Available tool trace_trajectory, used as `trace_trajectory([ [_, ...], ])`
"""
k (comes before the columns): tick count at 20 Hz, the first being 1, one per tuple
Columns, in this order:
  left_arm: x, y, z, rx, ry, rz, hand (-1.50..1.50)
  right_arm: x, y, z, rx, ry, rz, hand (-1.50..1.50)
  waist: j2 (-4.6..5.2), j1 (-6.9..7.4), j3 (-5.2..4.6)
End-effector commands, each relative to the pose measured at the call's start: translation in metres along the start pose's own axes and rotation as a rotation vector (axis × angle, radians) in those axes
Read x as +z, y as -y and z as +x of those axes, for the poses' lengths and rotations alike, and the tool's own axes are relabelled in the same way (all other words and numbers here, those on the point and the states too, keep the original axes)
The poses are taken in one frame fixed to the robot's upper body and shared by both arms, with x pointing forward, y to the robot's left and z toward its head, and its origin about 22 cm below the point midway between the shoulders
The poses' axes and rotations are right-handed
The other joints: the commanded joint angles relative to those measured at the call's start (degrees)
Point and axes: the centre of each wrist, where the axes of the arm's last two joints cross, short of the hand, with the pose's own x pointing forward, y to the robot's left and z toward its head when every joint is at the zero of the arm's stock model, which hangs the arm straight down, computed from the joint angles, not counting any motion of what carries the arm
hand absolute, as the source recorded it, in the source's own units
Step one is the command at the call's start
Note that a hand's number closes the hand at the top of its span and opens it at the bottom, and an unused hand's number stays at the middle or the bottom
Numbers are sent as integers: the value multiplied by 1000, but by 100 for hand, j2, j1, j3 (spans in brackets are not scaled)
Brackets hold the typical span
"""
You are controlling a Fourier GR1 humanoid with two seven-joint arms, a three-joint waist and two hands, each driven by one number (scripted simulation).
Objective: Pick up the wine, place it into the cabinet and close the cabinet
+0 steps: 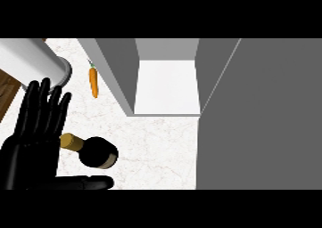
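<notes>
One wine bottle (97,152) stands on the pale marbled counter (156,142), seen from above: a round black body with a tan cork top tilted toward the left. Just left of it, the left hand (31,133) is glossy black, its fingers straight and pointing far, its thumb stretched along the near side below the bottle; the hand is open and does not clasp the bottle. Farther off, a slim orange carrot (94,83) lies on the counter. To the right, the grey cabinet (167,84) stands open, its flat door (268,116) swung near.
</notes>
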Motion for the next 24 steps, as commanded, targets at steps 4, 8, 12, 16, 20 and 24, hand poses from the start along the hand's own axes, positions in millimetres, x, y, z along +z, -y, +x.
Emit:
trace_trajectory([
  [4,11,-29,-2,-46,-19,40,-150,23,-8,9,-13,11,10,-150,-4,-17,1],
  [8,5,-49,-2,-61,-42,45,-150,11,-9,-8,-19,26,-9,-150,-1,-3,1],
  [12,18,-57,-30,-64,-66,79,-150,10,-2,4,-22,35,-15,-150,-1,0,0],
  [16,18,-64,-53,-65,-79,61,-150,25,-10,10,-25,9,4,-150,-2,-24,0],
  [20,26,-79,-70,-63,-92,85,-150,-6,-16,9,-16,22,9,-150,3,12,-2],
  [24,26,-106,-87,-78,-115,115,-150,11,-9,-1,-25,9,1,-150,2,-14,0],
])
